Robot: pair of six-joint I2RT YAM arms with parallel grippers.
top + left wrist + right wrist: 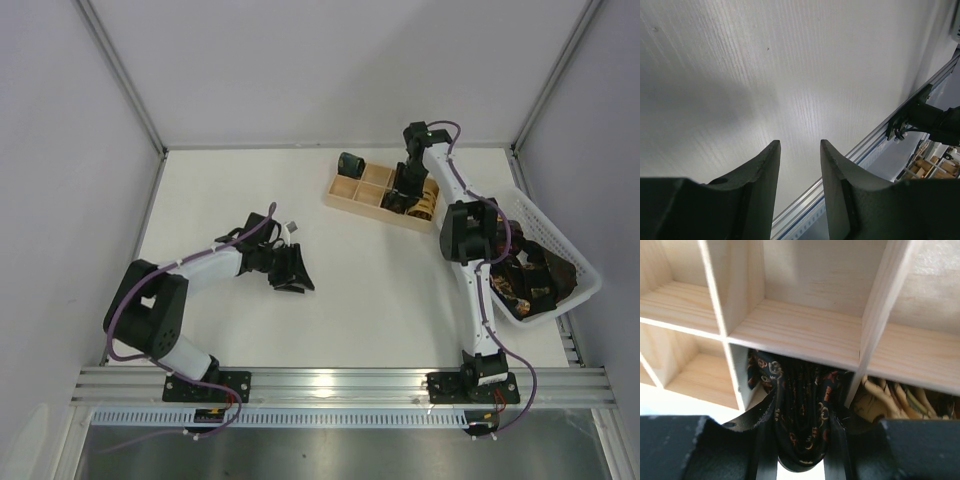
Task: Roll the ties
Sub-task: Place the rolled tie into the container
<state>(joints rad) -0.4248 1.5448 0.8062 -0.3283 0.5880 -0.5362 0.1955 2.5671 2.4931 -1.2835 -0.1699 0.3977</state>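
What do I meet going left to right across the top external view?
Left black gripper → dark green rolled tie → right black gripper clamping a dark patterned tie → tan-gold rolled tie → white plastic mesh basket.

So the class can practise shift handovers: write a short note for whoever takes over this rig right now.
Left gripper: open, empty, low over the bare table.
Right gripper: shut on a dark patterned tie roll, at the wooden tray compartment beside the tan roll.
Done: green roll in the tray's far-left corner; tan roll in its compartment.
Left: release this roll, then roll the unrolled ties lying in the white basket.
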